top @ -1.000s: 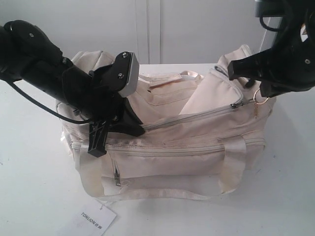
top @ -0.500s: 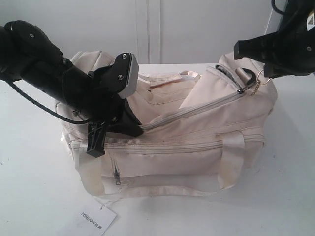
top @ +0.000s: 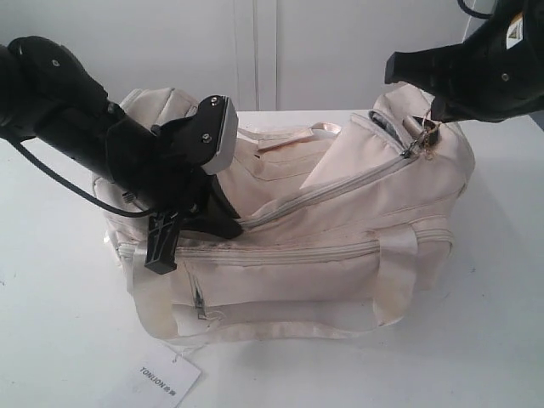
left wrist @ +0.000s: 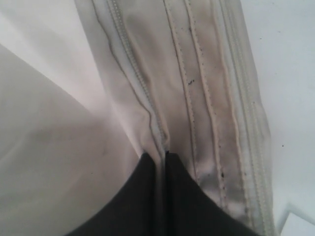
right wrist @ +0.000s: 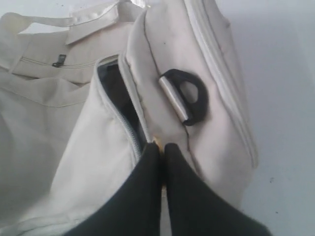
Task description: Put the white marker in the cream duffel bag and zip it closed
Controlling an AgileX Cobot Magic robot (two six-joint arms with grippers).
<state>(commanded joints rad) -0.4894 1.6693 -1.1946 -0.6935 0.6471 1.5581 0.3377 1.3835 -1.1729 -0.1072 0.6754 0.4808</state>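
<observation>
Two pincers, both clamped tight, and we're at the tricky end of the zip. Left pincer (left wrist: 160, 156) is closed on the seam of the cream duffel bag (top: 297, 272) beside the zip line, anchoring it on the desk (top: 68, 340). Right pincer (right wrist: 160, 146) is pinched shut on what we take for the zipper pull (top: 422, 132), with a short dark gap (right wrist: 115, 93) unzipped round the curved end. And the white marker? Nowhere in view; we reckon it's inside, but can't confirm. Dangers now: that thin pull could slip from the tips on the bend, loose lining could jam the slider, or the soft bag could lift and drag if the left hold gives.
</observation>
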